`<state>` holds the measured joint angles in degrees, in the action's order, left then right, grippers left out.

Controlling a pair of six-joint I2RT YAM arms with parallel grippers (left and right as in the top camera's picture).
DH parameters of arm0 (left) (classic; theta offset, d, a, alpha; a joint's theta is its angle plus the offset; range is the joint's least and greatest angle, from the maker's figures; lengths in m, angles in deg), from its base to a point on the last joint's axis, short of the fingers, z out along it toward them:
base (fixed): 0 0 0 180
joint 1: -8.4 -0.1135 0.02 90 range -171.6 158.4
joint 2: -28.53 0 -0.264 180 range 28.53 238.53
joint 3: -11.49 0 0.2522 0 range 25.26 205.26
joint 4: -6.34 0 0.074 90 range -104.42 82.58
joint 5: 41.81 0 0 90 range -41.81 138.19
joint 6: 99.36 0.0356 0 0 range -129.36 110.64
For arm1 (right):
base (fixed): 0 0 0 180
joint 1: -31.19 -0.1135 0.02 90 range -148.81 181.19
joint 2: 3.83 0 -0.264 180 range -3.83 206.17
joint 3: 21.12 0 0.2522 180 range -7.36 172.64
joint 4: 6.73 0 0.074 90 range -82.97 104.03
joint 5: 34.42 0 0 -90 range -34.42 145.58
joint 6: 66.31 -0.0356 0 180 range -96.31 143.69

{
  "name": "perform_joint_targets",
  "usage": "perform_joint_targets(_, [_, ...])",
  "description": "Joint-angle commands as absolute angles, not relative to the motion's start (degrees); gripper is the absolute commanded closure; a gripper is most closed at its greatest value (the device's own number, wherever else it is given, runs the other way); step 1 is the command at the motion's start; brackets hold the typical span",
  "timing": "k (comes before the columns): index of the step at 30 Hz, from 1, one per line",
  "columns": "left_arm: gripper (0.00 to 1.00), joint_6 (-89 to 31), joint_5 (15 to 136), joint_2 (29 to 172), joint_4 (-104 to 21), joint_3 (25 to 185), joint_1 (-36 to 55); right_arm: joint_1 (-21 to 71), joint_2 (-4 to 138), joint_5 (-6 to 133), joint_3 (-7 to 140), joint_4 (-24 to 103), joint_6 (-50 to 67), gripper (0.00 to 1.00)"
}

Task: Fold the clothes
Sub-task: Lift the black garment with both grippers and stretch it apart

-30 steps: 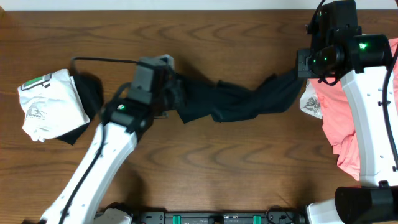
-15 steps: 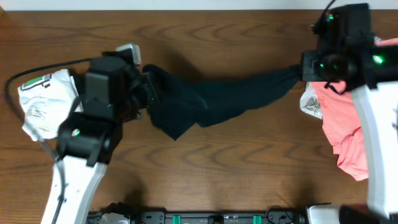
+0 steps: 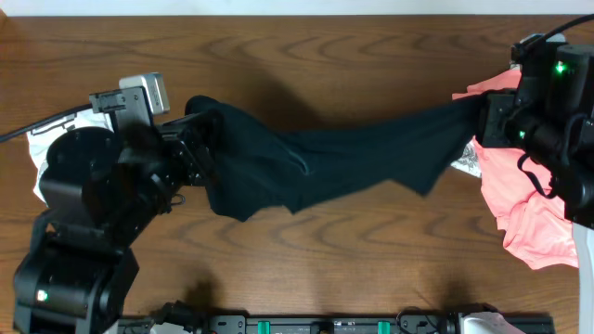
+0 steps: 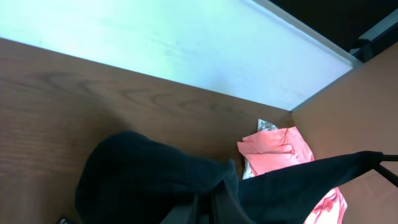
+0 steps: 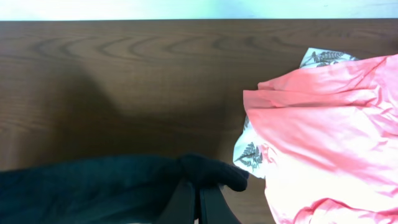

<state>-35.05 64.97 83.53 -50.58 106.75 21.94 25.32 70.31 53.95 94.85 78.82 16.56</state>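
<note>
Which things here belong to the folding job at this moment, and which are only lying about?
In the job: black shirt, stretched between the left claw and right claw, both shut on it.
Lying about: salmon-pink garment and white leaf-print cloth at the right; white garment at the left, mostly hidden.

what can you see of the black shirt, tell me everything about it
The black shirt is plain, dark, soft limp fabric with no print showing. It is stretched across the wooden table between the two arms, bunched and wrinkled at the left end, narrowing toward the right. The left pincer is shut on its left end, the right pincer on its right end beside the salmon-pink garment. Its middle sags; whether it touches the table is unclear.
</note>
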Motion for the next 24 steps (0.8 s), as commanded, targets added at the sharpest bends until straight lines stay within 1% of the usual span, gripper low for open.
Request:
perform_joint_targets(1, [0.94,-35.21,65.08,87.88,-50.25,107.56,21.70,25.89,73.57,54.12,94.96,77.82,16.93,1.00])
perform_joint_targets(7, [0.94,-32.30,65.05,98.77,-46.16,107.56,21.57,25.89,83.56,54.12,94.96,73.40,17.26,0.99])
perform_joint_targets(11, [0.94,-32.32,65.14,107.25,-39.72,107.58,19.58,25.89,91.71,54.23,94.96,66.47,17.78,0.99])
perform_joint_targets(14, [0.94,-32.52,68.68,112.25,-32.83,108.08,16.61,25.89,96.19,55.00,95.01,60.31,18.68,0.99])
perform_joint_targets(17, [0.94,-34.53,72.97,114.79,-29.25,110.22,13.29,25.93,97.11,54.98,95.36,56.35,18.65,0.99])
perform_joint_targets(19, [0.94,-34.48,74.67,115.40,-28.96,112.59,11.06,25.98,96.94,54.93,96.69,55.02,18.68,0.99])
perform_joint_targets(22, [0.94,-34.42,76.01,115.16,-29.62,115.19,8.52,26.00,96.91,54.96,100.58,56.35,18.65,0.99])
perform_joint_targets(24, [0.94,-34.46,79.57,114.90,-30.08,115.91,7.17,26.00,96.91,54.93,102.70,58.67,18.68,0.99])
